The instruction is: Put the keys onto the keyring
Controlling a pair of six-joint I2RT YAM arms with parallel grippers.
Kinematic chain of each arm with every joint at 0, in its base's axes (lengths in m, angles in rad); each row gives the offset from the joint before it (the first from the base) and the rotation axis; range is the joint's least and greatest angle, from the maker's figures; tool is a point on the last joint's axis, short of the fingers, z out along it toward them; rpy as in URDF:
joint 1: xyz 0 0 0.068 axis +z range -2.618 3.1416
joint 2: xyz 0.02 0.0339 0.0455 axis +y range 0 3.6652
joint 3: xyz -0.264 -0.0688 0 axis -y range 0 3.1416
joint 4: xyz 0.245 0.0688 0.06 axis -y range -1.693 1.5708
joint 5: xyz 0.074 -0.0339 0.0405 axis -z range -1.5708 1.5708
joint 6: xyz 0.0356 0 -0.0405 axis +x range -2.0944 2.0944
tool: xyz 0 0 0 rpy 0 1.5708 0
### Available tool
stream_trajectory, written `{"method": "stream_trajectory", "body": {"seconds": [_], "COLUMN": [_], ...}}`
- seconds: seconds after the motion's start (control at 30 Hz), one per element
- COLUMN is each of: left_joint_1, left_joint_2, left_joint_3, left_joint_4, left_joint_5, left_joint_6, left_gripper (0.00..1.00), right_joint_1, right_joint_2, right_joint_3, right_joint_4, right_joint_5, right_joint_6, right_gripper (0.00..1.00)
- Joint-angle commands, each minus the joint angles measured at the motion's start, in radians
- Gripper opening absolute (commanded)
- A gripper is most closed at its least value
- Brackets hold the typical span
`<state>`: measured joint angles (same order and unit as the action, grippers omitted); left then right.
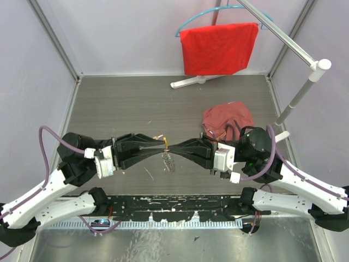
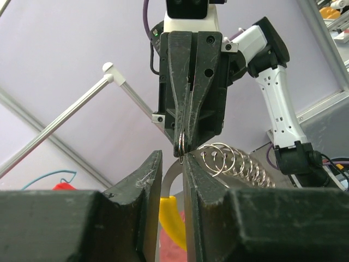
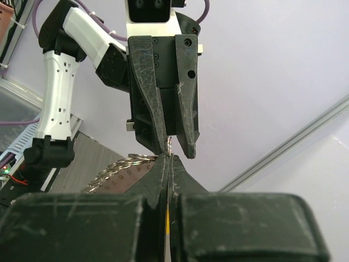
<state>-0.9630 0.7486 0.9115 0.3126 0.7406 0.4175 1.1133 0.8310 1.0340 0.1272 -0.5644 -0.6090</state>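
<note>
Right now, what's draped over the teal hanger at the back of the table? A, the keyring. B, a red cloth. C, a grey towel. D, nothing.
B: a red cloth hangs over the teal hanger at the back.

Robot lab cell: lilac wall panels (image 1: 125, 33), aluminium frame (image 1: 54, 39)

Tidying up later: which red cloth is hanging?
The brighter red cloth at the back, draped over the teal hanger; the duller cloth lies crumpled on the table.
</note>
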Motion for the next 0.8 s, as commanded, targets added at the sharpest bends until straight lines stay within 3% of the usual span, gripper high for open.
{"method": "stream_trajectory", "body": {"seconds": [0.0, 0.1, 0.27, 0.43, 0.47, 0.57, 0.77], "left_joint_1": [-0.004, -0.004, -0.004, -0.003, -0.003, -0.004, -0.004], "left_joint_2": [0.004, 0.011, 0.025, 0.025, 0.025, 0.024, 0.016], "left_joint_3": [-0.008, -0.006, 0.000, 0.003, 0.006, 0.027, 0.094], "left_joint_4": [0.070, 0.076, 0.087, 0.086, 0.078, 0.010, -0.221], "left_joint_5": [0.034, 0.036, 0.047, 0.045, 0.042, 0.031, -0.003], "left_joint_6": [-0.033, -0.039, -0.051, -0.056, -0.056, -0.040, 0.063], "left_gripper": [0.28, 0.22, 0.00, 0.00, 0.00, 0.00, 0.00], "right_joint_1": [0.003, 0.003, 0.004, 0.003, 0.004, 0.004, 0.003], "right_joint_2": [-0.004, -0.001, 0.006, 0.013, 0.012, -0.001, -0.028], "right_joint_3": [0.022, 0.022, 0.020, 0.026, 0.027, 0.033, 0.072], "right_joint_4": [0.057, 0.053, 0.046, 0.012, 0.005, -0.023, -0.156], "right_joint_5": [-0.011, -0.016, -0.015, -0.007, 0.000, 0.023, 0.074], "right_joint_6": [0.021, 0.023, 0.014, -0.010, -0.013, -0.028, -0.080], "right_gripper": [0.01, 0.01, 0.01, 0.01, 0.03, 0.22, 0.38]}}
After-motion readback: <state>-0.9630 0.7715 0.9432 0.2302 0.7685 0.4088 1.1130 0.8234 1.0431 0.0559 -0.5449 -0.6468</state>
